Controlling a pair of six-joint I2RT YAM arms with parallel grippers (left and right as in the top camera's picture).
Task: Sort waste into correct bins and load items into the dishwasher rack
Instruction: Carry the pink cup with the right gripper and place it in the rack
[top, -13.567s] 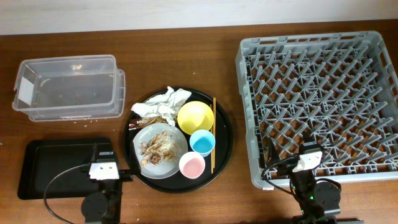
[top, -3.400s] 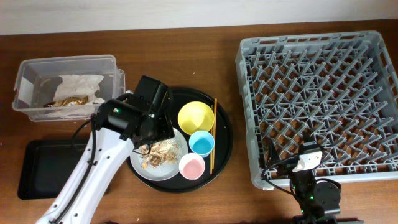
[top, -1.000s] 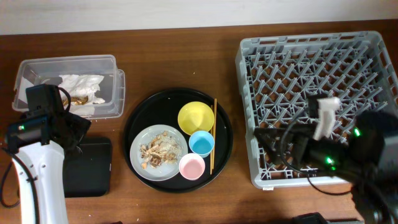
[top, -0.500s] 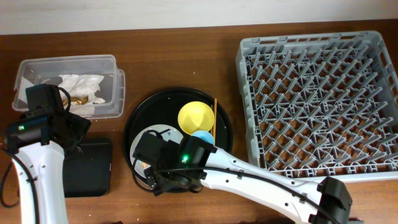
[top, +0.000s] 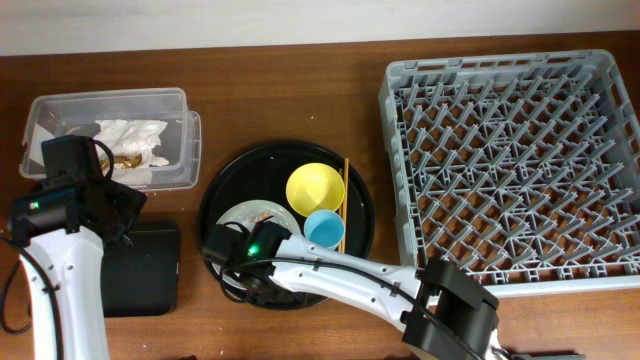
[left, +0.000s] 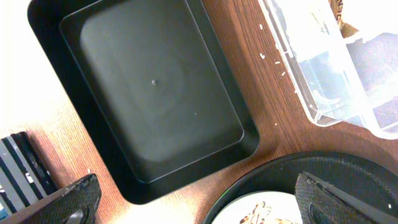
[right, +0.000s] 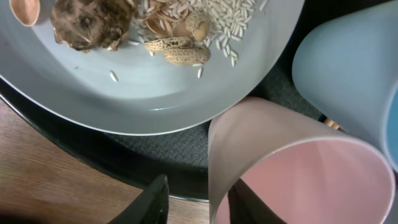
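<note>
In the right wrist view my right gripper (right: 202, 202) is open and straddles the wall of the pink cup (right: 298, 180). One finger is inside the cup and the outer finger stands a little off the wall. From overhead the right gripper (top: 275, 272) covers that cup on the round black tray (top: 360, 225). Beside it are the blue cup (top: 322, 228), the yellow bowl (top: 315, 187), the chopsticks (top: 343, 200) and the grey plate (right: 155, 93) with food scraps (right: 168, 31). My left gripper (left: 211, 202) hangs open over the shallow black tray (left: 155, 93).
The clear box (top: 60, 165) at the back left holds white napkins (top: 130, 133) and a brown wrapper. The grey dishwasher rack (top: 392, 170) fills the right side of the table. The right arm's white link lies across the table's front, from the bottom right towards the round tray.
The right arm has shifted left over the round tray and its jaws have narrowed around the pink cup's wall. The left arm has also moved.
</note>
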